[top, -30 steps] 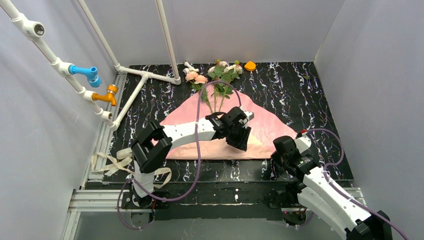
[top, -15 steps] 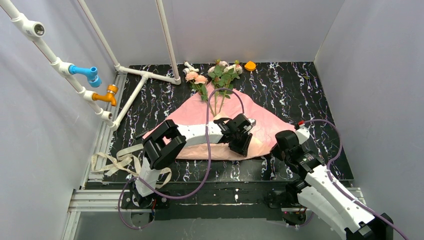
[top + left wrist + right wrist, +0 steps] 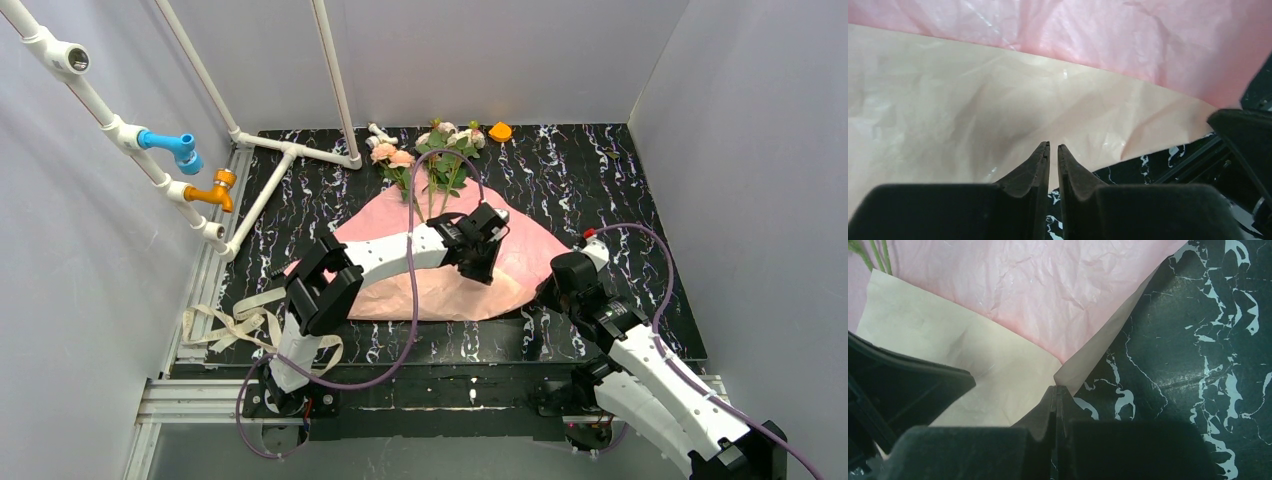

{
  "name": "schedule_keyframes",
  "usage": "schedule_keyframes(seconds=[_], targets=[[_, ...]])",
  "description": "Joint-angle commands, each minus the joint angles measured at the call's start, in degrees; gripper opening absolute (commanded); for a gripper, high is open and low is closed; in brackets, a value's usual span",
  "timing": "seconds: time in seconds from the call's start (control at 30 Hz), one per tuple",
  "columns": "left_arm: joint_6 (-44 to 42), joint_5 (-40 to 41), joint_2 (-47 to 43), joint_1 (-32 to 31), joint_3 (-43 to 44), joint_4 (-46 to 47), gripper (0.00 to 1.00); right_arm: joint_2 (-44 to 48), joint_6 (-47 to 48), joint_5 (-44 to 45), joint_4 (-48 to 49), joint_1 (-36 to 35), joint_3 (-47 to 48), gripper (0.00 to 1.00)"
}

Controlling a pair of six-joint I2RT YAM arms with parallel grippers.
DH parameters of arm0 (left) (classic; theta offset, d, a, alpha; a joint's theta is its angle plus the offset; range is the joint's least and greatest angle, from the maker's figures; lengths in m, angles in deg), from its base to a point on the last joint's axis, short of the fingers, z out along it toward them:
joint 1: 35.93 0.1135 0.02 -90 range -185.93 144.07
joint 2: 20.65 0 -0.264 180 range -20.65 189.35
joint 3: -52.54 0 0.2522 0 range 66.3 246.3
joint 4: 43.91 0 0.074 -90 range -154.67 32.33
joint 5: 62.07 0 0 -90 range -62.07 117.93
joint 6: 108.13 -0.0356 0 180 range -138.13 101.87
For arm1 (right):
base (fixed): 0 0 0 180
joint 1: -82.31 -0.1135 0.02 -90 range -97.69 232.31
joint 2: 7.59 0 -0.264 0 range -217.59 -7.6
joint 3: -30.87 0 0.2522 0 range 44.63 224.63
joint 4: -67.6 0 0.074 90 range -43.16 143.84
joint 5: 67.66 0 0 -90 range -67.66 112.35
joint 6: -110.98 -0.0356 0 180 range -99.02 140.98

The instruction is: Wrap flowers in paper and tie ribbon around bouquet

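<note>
We are holding our left end effector (image 3: 482, 264) over the paper (image 3: 535, 248), above its folded-over tan near edge; flowers (image 3: 440, 152) are lying across its far tip on the bench (image 3: 600, 170).

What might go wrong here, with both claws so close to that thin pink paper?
The paper is thin and crinkled; the right gripper seems to pinch its folded corner while the left gripper sits nearly closed at the folded edge, so opposing pulls might tear it. The flowers lie loose, stems on its far end, and dragging the sheet might slide them off.
</note>
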Motion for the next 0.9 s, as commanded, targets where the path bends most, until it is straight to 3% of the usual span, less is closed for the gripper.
schedule_keyframes(seconds=[0.0,0.33,0.57,0.67,0.87], targets=[[2.35,-0.16,2.84,2.41,0.38,-1.56,0.1,0.34,2.48,-0.56,2.05,0.22,2.92,0.01],[3.48,-4.82,11.95,2.97,7.8,0.28,0.07,-1.79,11.05,-9.09,8.36,0.09,7.19,0.01],[3.54,-4.19,8.56,3.64,6.98,-0.68,0.08,-3.97,17.7,-16.84,14.2,0.0,9.66,0.01],[4.0,-5.34,3.52,5.46,5.33,-2.41,0.15,-5.74,19.24,-16.89,14.57,0.0,10.52,0.01],[2.14,-4.93,-9.66,8.77,1.07,-9.62,0.42,-9.05,22.67,-16.22,13.95,0.0,13.17,0.01]])
